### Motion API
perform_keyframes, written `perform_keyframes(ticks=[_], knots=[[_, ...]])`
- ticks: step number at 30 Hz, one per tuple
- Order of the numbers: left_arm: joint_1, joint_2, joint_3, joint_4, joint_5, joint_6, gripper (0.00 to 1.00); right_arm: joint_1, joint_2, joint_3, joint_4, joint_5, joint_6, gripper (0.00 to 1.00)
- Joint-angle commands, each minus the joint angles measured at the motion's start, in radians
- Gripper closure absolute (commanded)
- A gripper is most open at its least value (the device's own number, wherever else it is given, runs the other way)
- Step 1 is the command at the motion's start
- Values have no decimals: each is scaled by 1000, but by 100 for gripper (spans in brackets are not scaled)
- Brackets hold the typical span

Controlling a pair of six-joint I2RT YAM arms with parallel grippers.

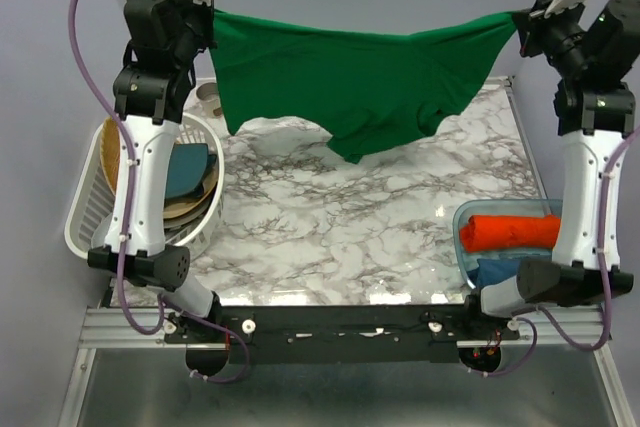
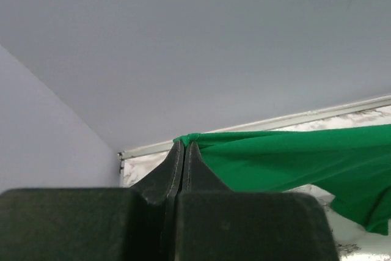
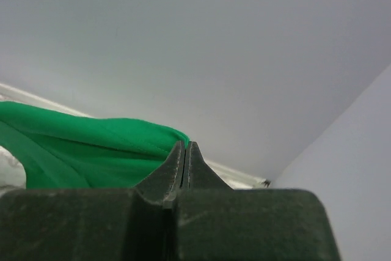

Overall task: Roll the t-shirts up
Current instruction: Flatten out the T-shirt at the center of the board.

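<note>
Left gripper [image 1: 213, 15] and right gripper [image 1: 518, 19] each clamp a corner of the soft green t-shirt [image 1: 350, 77], which sags across the frame's top.

T-shirt [image 1: 360, 87] hangs between left claw [image 2: 184, 145] and right claw [image 3: 185, 143], above table [image 1: 330, 237].

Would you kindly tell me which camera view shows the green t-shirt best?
The top external view: the whole green t-shirt hangs stretched between the left pincer and right pincer. Each wrist view shows only a pinched corner and nearby cloth.
</note>
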Motion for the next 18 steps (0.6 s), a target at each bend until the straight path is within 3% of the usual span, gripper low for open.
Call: perform_keyframes(ticks=[1,3,6,18], knots=[[6,-195,-156,230,-68,82,100,0,-174,99,55,4,-93,100],[6,-261,-191,284,-74,86,100,-1,-209,121,33,1,-113,100],[6,-313,-177,240,-59,91,100,0,-268,151,-14,29,-118,100],[6,-710,-445,237,-24,116,100,-1,-553,176,-168,67,-185,100]])
